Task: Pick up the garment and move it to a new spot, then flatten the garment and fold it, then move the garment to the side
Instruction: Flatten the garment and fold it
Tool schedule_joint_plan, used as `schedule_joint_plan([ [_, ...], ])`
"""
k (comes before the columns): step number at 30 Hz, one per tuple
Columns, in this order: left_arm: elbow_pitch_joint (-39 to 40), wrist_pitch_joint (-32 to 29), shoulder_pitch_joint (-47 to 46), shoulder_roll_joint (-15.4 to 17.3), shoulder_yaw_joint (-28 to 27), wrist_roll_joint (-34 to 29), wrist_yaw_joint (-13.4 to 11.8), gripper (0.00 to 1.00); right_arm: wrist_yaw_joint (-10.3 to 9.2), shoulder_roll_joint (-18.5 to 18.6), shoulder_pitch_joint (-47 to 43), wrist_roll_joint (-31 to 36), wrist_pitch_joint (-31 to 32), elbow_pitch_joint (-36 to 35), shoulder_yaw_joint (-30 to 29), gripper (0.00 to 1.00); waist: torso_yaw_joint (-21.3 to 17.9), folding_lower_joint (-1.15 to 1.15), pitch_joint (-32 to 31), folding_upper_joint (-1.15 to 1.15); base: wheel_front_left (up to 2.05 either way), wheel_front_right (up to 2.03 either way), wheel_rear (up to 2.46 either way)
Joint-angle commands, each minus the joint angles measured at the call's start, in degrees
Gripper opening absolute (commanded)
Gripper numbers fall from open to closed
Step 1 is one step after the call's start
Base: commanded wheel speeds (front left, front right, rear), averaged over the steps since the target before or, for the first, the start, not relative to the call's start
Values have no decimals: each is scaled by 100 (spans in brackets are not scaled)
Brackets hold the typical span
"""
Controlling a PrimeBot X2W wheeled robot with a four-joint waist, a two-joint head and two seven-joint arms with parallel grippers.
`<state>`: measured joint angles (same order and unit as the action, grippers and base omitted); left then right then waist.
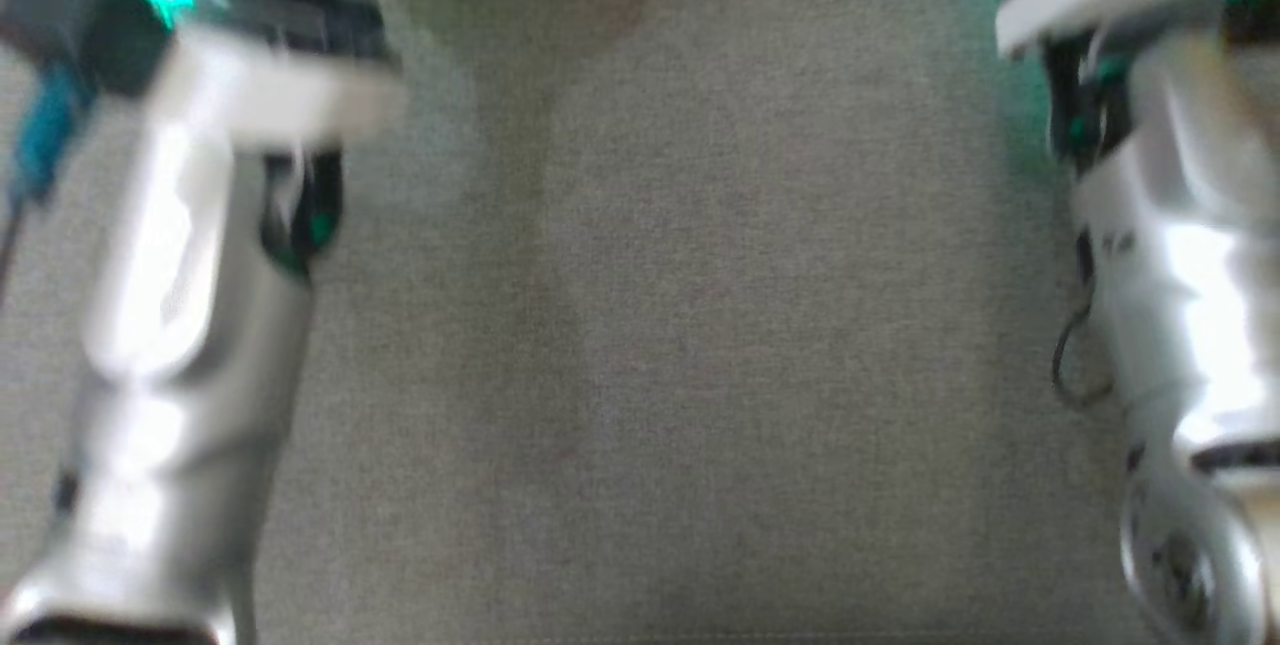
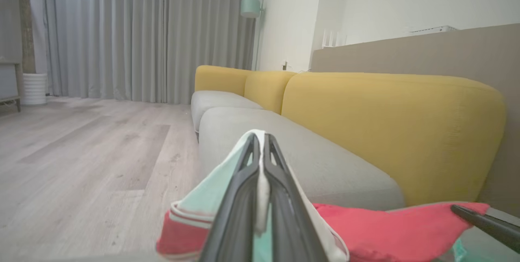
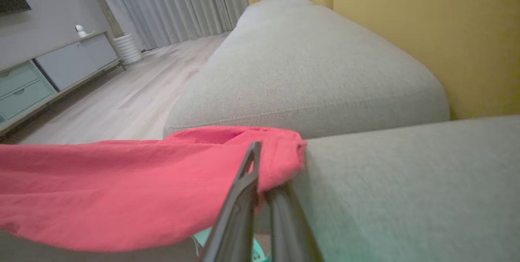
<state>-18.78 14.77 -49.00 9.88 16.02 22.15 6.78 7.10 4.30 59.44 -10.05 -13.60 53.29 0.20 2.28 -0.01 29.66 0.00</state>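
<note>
The garment is red cloth with a mint, white and red striped edge. In the left wrist view my left gripper is shut on that striped edge, which is pinched between the two fingertips. From there the red cloth stretches right to my right gripper. The right wrist view shows the garment spread out to the left, with my right gripper shut on its bunched red corner. In the blurred head view my left forearm and right forearm reach forward over the grey seat.
A sofa with grey seat cushions and yellow back cushions runs ahead. Wooden floor lies to the left, with grey curtains and a potted plant behind. A low cabinet stands by the wall.
</note>
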Motion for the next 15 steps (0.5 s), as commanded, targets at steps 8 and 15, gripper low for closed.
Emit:
schedule_joint_plan([
  [8,1335,22,2211,51,-506,65,62,0,39,-141,-1809,-610,-134,-1601,250,0,-54,1,-873,0,0,0,0],
  [15,2040,16,3912,19,-382,157,26,0,39,-141,-3760,-901,96,-3322,-20,0,89,1,-1693,0,0,0,0],
])
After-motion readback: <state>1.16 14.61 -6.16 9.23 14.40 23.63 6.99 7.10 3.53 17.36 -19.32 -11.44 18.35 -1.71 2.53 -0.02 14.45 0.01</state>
